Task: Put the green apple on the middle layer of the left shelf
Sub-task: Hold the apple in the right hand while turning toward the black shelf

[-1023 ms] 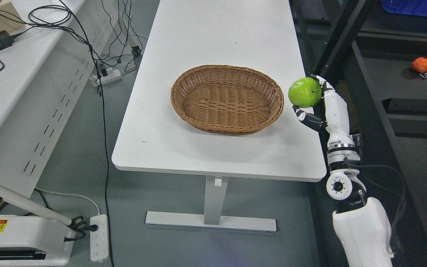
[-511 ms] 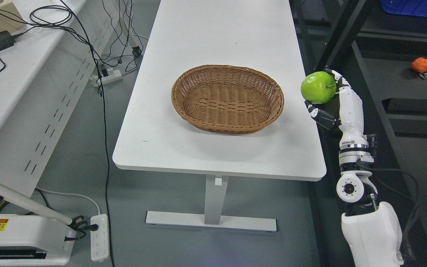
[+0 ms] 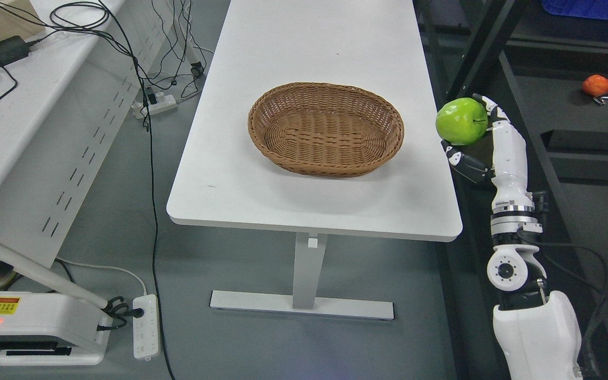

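While held in the white-and-black right robot hand, fingers closed around it from below and behind, the glossy round green apple hung just off the 3 o'clock edge of the white rectangular table. Well clear of the oval brown wicker basket at 9 o'clock. Target shelf not identifiable. Risk judged: roll-out from the shallow cradle grip during arm swing.
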